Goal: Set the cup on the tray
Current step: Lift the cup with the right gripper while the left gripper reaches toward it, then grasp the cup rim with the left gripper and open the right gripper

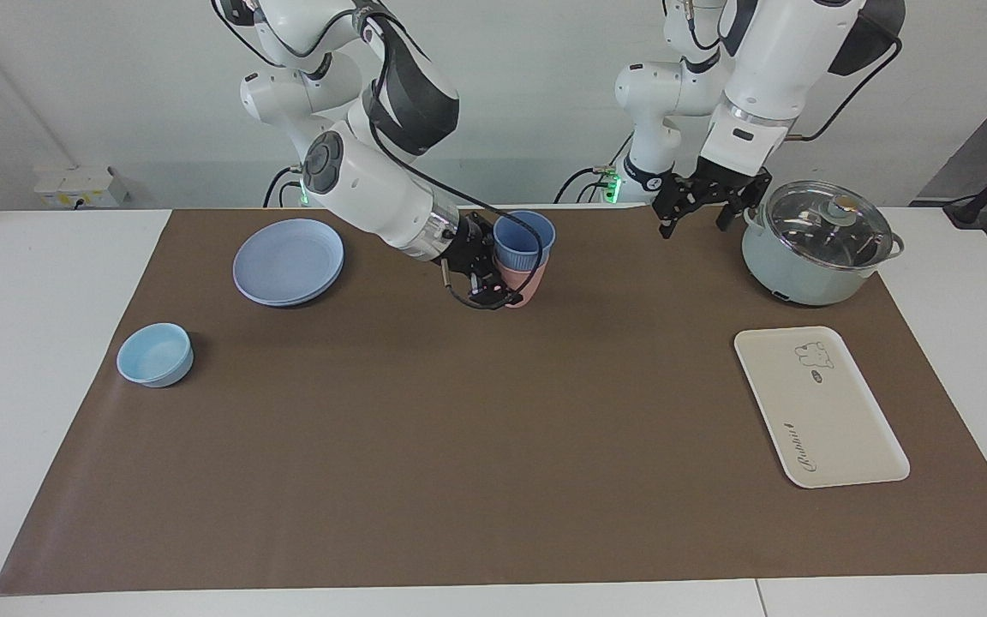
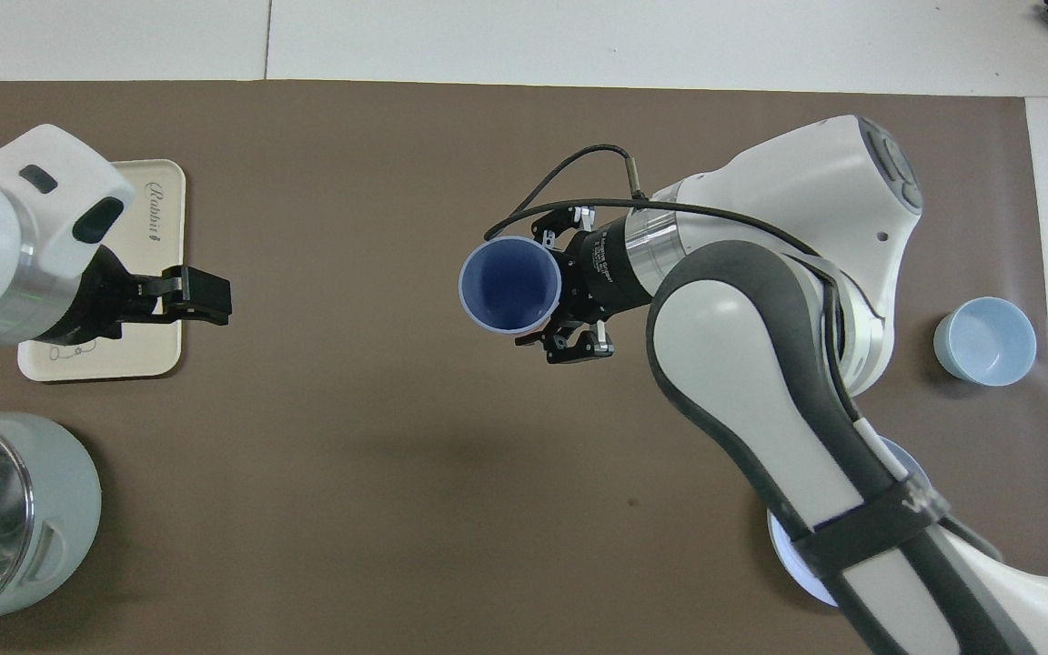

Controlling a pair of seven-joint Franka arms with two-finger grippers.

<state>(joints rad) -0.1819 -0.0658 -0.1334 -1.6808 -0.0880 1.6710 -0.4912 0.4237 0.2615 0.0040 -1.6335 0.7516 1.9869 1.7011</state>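
Observation:
The periwinkle-blue cup [image 1: 524, 239] [image 2: 510, 286] is held up, nested in a salmon-pink tumbler [image 1: 531, 284] above the brown mat at mid-table. My right gripper [image 1: 498, 274] [image 2: 549, 289] reaches in sideways and is shut on the cup, with its links splayed on both sides of it. The cream tray [image 1: 819, 411] [image 2: 160, 350] with the bear drawing lies flat toward the left arm's end of the table. My left gripper [image 1: 706, 210] [image 2: 198, 297] hangs open and holds nothing, in the air beside the pot.
A grey pot with a glass lid [image 1: 810, 244] [image 2: 5, 518] stands nearer to the robots than the tray. A round blue plate [image 1: 288, 260] and a low light-blue bowl [image 1: 155, 353] [image 2: 985, 341] sit toward the right arm's end.

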